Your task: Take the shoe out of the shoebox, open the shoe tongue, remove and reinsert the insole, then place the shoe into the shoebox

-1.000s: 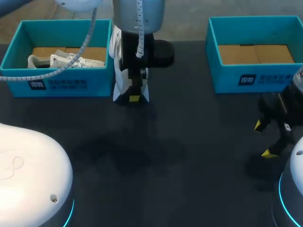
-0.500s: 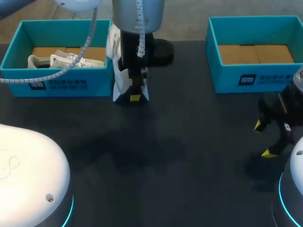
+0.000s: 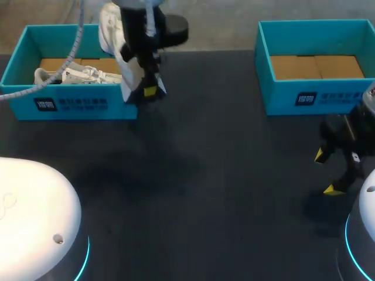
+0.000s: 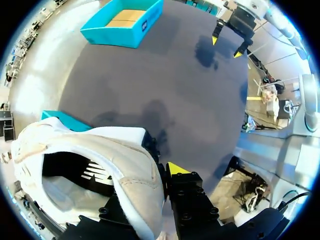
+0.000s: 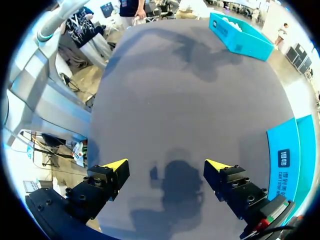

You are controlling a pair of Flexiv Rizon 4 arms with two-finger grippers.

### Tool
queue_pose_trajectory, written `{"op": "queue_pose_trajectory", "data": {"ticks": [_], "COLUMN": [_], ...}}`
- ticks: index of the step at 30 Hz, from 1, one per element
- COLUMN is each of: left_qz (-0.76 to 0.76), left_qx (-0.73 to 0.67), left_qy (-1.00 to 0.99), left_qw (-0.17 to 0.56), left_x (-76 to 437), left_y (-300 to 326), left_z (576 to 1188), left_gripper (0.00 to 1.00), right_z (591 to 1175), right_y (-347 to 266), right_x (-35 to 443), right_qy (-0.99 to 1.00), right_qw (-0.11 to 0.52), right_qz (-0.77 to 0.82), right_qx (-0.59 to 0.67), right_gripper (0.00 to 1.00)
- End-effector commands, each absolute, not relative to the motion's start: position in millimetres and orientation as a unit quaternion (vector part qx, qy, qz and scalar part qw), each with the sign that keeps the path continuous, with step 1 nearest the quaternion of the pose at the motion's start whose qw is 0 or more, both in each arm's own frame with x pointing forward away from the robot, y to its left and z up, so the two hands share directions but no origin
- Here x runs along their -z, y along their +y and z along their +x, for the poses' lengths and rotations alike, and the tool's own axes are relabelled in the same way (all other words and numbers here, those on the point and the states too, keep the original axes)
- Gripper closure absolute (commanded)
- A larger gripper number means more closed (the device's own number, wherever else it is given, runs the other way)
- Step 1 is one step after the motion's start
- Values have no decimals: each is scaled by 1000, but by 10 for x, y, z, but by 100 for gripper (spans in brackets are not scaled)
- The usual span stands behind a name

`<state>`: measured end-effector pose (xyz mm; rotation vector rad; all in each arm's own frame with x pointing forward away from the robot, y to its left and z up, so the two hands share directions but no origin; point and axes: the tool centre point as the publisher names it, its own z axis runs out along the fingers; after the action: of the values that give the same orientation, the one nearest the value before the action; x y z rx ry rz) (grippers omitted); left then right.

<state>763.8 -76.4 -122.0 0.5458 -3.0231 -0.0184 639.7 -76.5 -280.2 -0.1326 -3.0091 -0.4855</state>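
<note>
**Left arm holding the shoe up by the left box, right arm parked**

The dark table [image 3: 222, 175] is carrying two teal boxes, both sitting along its far edge. The left box [image 3: 70, 106] is near the far left corner and the right box [image 3: 316, 99] is near the far right corner, well apart from each other. The right box is showing only its brown cardboard floor. The left box has a second white shoe [image 3: 76, 75] lying in it, laces showing.

The left arm [image 3: 140, 17] is coming in over the far edge and hanging just above the right wall of the left box. The white shoe [image 4: 100, 165] is dangling from it up on end, off the table and outside the box. The left gripper [image 3: 145, 89] is clamping on the shoe. In the left wrist view one yellow tip is pressing the outside of the collar, and the other finger is hiding behind the shoe.

The right gripper [image 3: 326, 172] is hanging low by the table's right edge, just in front of the right box. Its fingers [image 5: 115, 166] are standing wide apart and gripping nothing, with only bare table under them.
</note>
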Motion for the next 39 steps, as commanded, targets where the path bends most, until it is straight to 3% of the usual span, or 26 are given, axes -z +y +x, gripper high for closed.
{"op": "queue_pose_trajectory", "data": {"ticks": [1,15,31,39], "left_qz": [172,114,124,124], "left_qx": [-42,-62,-31,-31], "left_qy": [-984,-990,-991,-991], "left_qw": [27,55,36,36], "left_x": [1088,1102,1063,1063], "left_y": [-394,372,1167,1167], "left_z": [7737,8498,9486,9486], "left_gripper": [100,100,100,100], "right_z": [6387,6387,6387,6387], "right_y": [-762,-762,-762,-762], "right_x": [2810,2810,2810,2810], "right_qy": [-986,-986,-986,-986], "right_qw": [44,44,44,44], "right_qz": [-44,-44,-44,-44], "right_qx": [158,158,158,158], "right_gripper": [0,0,0,0]}}
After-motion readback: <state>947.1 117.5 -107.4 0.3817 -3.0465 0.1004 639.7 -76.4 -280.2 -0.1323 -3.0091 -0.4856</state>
